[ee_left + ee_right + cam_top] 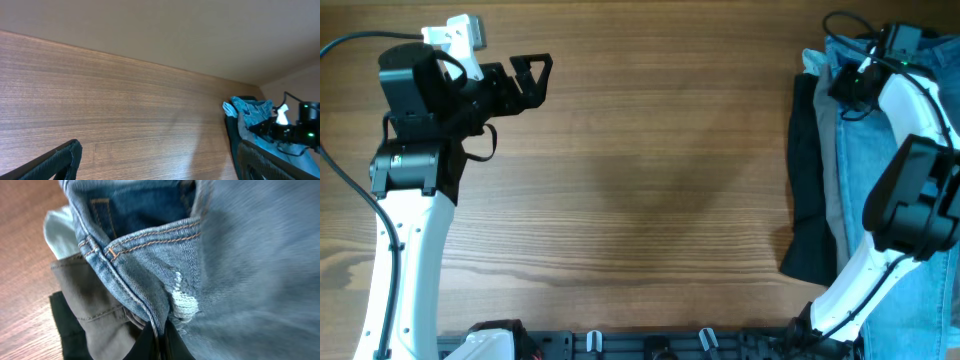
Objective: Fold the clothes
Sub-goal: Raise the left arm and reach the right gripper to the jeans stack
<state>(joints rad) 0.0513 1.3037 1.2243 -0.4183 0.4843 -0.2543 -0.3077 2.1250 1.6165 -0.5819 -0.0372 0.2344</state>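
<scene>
My left arm is raised over the far left part of the wooden table point(650, 200), its forearm bent and the wrist turned so that the left gripper point(542, 78) points along the tabletop toward the right. The jaws stand wide apart with nothing between them; in the left wrist view one dark finger point(62, 157) shows at each lower corner, with bare wood in between.

My right arm reaches up from the near right edge, elbow bent, wrist over the far end of the clothes pile. The right gripper point(160, 335) is pinched together on a fold of the light-blue jeans point(865, 150), whose stitched edge runs down between the fingers. The denim close to the camera shows orange double stitching, a belt loop and a frayed, worn-through patch just above my fingertips. I can read no writing on the cloth.

The pile lies at the right side of the table. Grey-khaki trousers point(95, 310) lie under the jeans and stick out to the left, and a black garment point(75, 340) lies beneath those, lowest and furthest left.
</scene>
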